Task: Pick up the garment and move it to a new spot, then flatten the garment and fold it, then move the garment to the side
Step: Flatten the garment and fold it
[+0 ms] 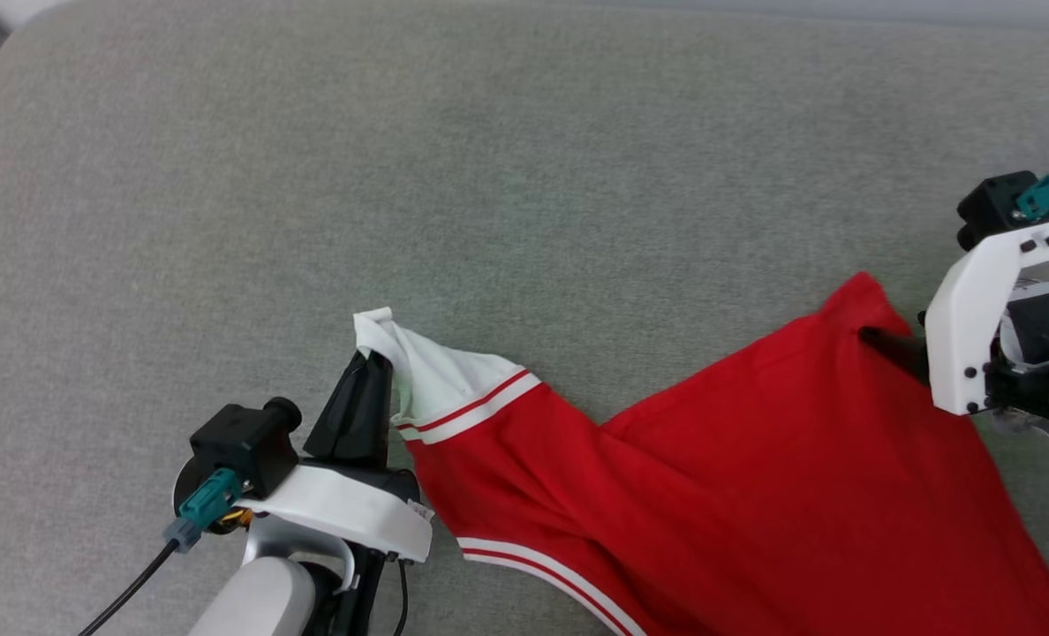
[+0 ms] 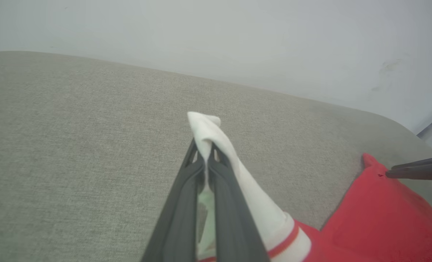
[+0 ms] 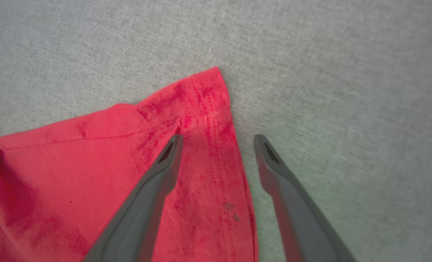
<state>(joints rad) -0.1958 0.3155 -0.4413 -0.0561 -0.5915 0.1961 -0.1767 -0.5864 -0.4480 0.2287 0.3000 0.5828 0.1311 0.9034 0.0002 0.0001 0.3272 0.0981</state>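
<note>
The garment [image 1: 754,459] lies red side up, spread across the near right part of the grey cushion [image 1: 489,132], well clear of its far edge. The left gripper [image 1: 374,362] has its fingers [image 2: 187,203] closed on the white sleeve [image 1: 441,375], whose bunched tip sticks out past the fingertips. The right gripper [image 3: 218,140] is spread wide and holds nothing, straddling the side edge of the red hem corner [image 3: 205,94]: one finger is over fabric, the other over bare cushion (contact cannot be determined).
</note>
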